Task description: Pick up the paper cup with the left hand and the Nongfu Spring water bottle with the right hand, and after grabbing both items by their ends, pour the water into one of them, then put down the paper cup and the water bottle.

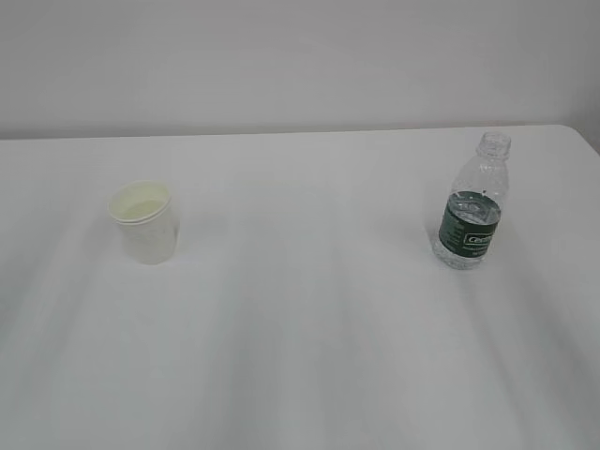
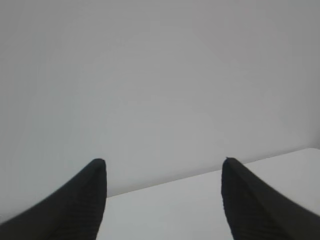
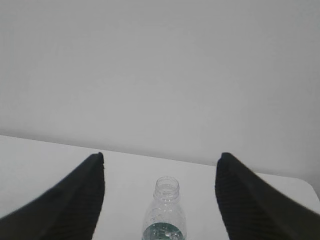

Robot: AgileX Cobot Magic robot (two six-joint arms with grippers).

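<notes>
The Nongfu Spring water bottle is standing upright on the white table, dead ahead of the right hand, centred between its spread, empty jaws. The paper cup is sitting well left of the bottle; the left hand, likewise spread and empty, is not sighting it.

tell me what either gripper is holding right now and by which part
Nothing is held. The left gripper and right gripper are both open and empty; the paper cup and the water bottle stand untouched on the table.

Paper cup left on table; water bottle right, well apart.
</notes>
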